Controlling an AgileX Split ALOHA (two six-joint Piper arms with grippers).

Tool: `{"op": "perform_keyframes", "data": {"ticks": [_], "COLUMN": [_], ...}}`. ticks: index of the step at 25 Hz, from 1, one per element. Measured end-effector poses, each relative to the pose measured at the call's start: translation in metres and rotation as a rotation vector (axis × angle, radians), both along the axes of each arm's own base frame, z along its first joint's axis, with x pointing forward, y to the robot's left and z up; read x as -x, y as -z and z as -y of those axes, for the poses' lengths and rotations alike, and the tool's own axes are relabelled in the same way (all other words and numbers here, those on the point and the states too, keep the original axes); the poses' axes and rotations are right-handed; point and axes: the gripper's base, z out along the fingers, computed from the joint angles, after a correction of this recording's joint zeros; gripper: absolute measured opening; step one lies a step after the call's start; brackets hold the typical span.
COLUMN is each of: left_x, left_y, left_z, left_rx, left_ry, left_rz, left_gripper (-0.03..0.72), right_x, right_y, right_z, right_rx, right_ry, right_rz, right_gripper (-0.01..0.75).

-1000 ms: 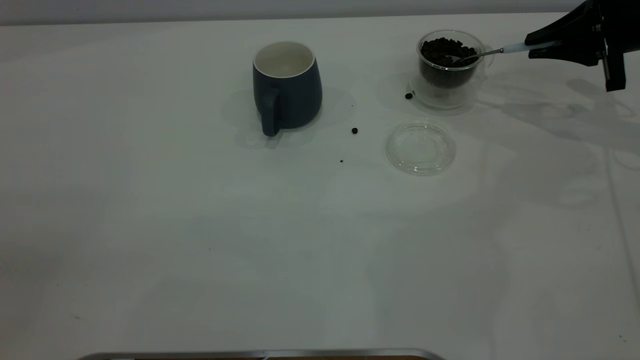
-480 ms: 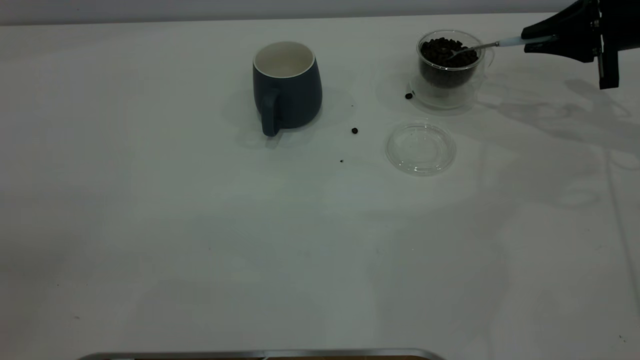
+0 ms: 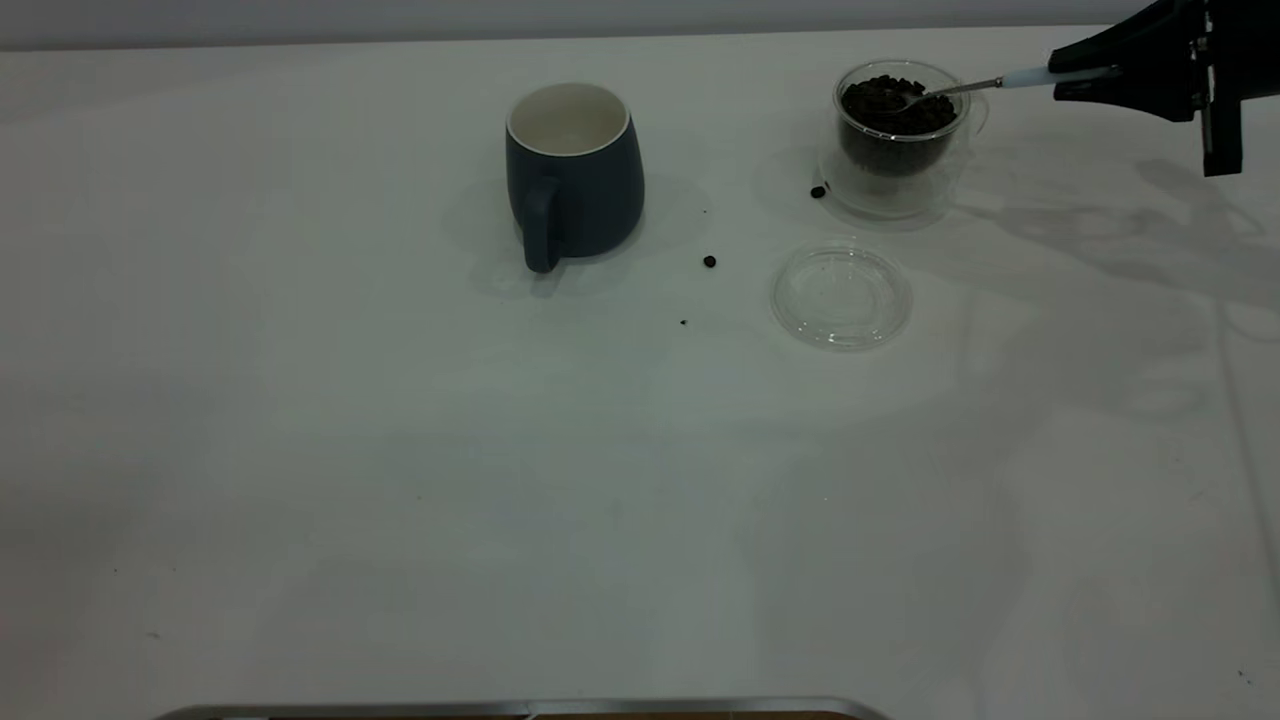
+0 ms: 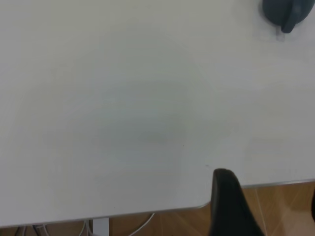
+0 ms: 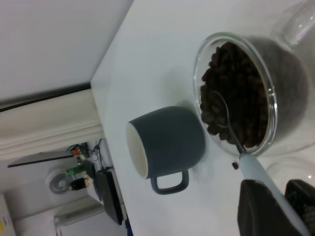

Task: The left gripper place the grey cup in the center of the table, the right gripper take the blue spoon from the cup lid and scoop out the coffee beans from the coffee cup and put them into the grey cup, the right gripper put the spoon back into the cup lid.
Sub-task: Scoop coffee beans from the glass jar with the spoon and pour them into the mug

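Note:
The grey cup (image 3: 573,170) stands upright at the table's far middle, white inside, handle toward the camera; it also shows in the right wrist view (image 5: 167,145) and the left wrist view (image 4: 287,14). The glass coffee cup (image 3: 900,135) full of coffee beans (image 3: 890,105) stands to its right. My right gripper (image 3: 1085,75) is shut on the pale blue handle of the spoon (image 3: 1000,82), whose bowl (image 5: 220,105) rests on the beans. The clear cup lid (image 3: 840,297) lies empty in front of the coffee cup. My left gripper (image 4: 268,206) hangs over the table's near edge, away from everything.
Loose coffee beans lie on the table: one (image 3: 709,261) between cup and lid, one (image 3: 818,191) beside the glass cup, a small speck (image 3: 683,322) nearer the front. A metal edge (image 3: 520,708) runs along the table's near side.
My right gripper has risen slightly and the spoon's bowl has lifted from within the beans to their top surface. The cups and the lid have not moved.

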Motion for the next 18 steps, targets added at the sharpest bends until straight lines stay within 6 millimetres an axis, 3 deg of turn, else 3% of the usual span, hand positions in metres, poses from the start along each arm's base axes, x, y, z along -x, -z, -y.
{"op": "perform_keyframes", "data": {"ticks": [6, 18], "left_x": [0.0, 0.0], "left_y": [0.0, 0.0], "left_z": [0.0, 0.0], "left_rx": [0.0, 0.0], "left_ry": [0.0, 0.0], "left_rz": [0.0, 0.0], "left_gripper": [0.466, 0.466], "right_x": [0.0023, -0.0015], "right_y": [-0.0019, -0.0054], "right_z": [0.0083, 0.001], "right_rx": [-0.021, -0.056], "right_ry": [0.003, 0.015], "right_rz": [0.009, 0.032], "right_gripper": [0.115, 0.115]}}
